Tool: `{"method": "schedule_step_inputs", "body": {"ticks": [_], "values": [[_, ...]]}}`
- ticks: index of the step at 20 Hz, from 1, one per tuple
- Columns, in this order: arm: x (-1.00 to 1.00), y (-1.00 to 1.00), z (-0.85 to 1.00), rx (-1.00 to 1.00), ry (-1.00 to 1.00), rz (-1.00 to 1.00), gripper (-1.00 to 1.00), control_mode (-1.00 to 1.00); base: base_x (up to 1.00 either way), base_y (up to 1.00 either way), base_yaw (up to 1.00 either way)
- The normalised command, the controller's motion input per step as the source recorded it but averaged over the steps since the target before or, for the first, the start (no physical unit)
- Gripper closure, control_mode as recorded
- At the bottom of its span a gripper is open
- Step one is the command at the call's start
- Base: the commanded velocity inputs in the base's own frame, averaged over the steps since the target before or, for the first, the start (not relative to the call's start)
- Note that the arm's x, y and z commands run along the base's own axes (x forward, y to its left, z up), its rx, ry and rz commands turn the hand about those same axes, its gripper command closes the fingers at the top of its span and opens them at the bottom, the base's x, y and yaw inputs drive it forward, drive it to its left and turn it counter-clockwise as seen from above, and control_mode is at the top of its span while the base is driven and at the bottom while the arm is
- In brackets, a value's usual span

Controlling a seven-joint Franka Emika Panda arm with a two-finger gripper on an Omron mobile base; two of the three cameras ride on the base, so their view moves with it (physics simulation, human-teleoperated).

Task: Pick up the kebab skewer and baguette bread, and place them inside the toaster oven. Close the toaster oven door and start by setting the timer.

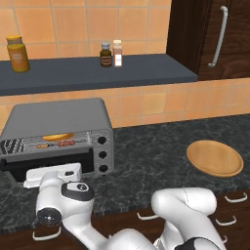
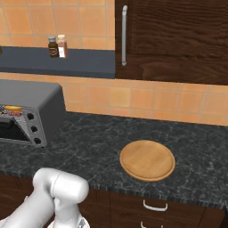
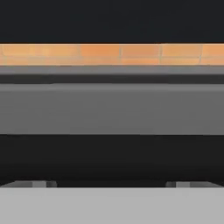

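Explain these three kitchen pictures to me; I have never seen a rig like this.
The white jointed machine is a robot arm on a driving base. Two pictures come from cameras on that base, behind the arm to its left and right. The third looks along the end effector, which is open, holds nothing and sits at the toaster oven door. Inside the toaster oven, the baguette bread and kebab skewer lie on the rack. A wooden plate rests on the dark counter.

The arm point(image 1: 73, 205) reaches low, claw point(image 3: 112, 183) (fingers spread wide) level.
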Motion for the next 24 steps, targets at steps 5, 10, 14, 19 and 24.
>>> {"method": "schedule_step_inputs", "body": {"ticks": [5, 10, 14, 19, 24], "values": [[0.30, 0.00, -0.11, 0.00, -0.02, 0.00, -1.00, -1.00, 0.00, 0.00, 0.00], [0.25, 0.00, -0.06, 0.00, -0.01, 0.00, -1.00, -1.00, 0.00, 0.00, 0.00], [0.46, 0.00, 0.00, 0.00, 0.00, 0.00, -1.00, -1.00, 0.00, 0.00, 0.00], [0.36, 0.00, 0.00, 0.00, 0.00, 0.00, -1.00, -1.00, 0.00, 0.00, 0.00], [0.17, -0.05, 0.00, 0.00, 0.00, 0.00, -1.00, -1.00, 0.00, 0.00, 0.00]]}}
